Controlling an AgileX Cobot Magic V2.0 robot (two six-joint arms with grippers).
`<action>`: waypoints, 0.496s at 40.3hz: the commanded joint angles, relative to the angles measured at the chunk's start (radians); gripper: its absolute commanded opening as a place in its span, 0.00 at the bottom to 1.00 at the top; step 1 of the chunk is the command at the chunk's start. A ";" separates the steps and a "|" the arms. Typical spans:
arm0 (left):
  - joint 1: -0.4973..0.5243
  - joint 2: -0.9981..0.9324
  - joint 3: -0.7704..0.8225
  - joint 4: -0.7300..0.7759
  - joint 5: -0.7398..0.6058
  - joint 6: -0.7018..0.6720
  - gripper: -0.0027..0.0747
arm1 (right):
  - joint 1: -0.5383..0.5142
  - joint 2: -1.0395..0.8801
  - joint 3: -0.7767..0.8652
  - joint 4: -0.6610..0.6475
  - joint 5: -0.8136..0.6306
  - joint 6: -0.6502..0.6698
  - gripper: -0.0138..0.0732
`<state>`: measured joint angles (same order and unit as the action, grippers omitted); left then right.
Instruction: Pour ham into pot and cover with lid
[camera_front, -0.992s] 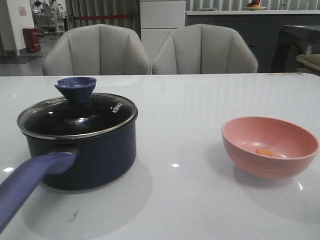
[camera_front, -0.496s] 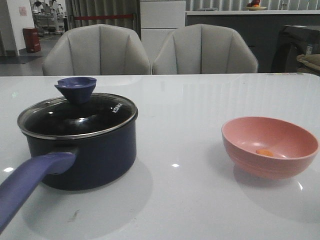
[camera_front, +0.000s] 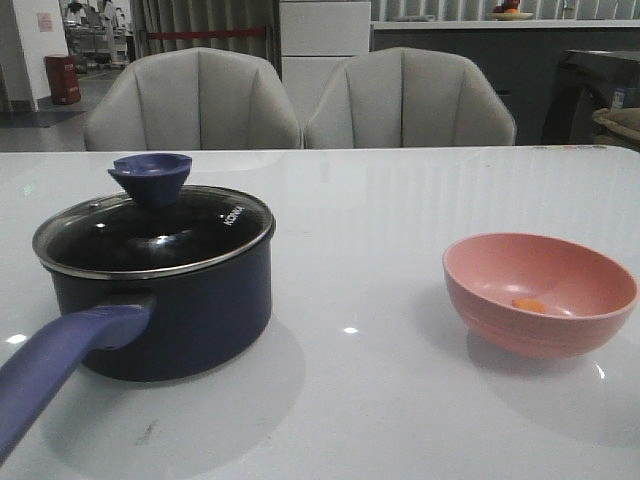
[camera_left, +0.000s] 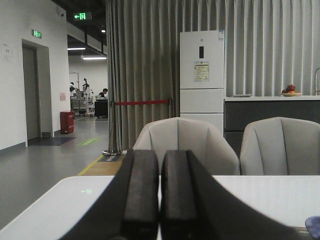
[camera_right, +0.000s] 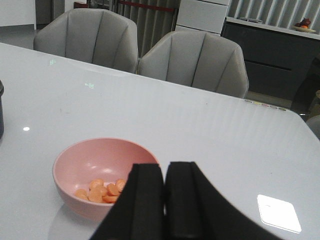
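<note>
Both hands, left hand (camera_left: 160, 200) and right hand (camera_right: 164, 200), hover level, fingers slightly apart.

Large indoor hall, lab or showroom type, staged as a dining corner. White glossy table (camera_front: 420, 200) with two grey padded chairs (camera_front: 192, 100) behind. White refrigerator (camera_left: 202, 75), grey floor-length curtains (camera_left: 145, 70), dark counter (camera_left: 272, 117), green exit signs (camera_left: 82, 16), red-belt barrier (camera_left: 142, 103), people at work far down the corridor.

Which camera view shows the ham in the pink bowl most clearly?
The right wrist view: it looks down into the bowl and shows the ham as several orange slices. The front view shows only one orange bit above the rim. The left wrist view shows none.
</note>
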<state>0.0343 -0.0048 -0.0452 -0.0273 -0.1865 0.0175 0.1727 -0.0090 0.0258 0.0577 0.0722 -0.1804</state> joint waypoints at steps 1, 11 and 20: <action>-0.007 0.036 -0.132 -0.022 0.018 -0.007 0.19 | -0.006 -0.019 0.010 0.002 -0.082 -0.003 0.33; -0.007 0.264 -0.453 -0.045 0.508 -0.007 0.19 | -0.006 -0.019 0.010 0.002 -0.082 -0.003 0.33; -0.007 0.393 -0.495 -0.042 0.635 -0.007 0.19 | -0.006 -0.019 0.010 0.002 -0.082 -0.003 0.33</action>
<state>0.0343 0.3471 -0.5108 -0.0612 0.4860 0.0175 0.1727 -0.0090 0.0258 0.0577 0.0722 -0.1804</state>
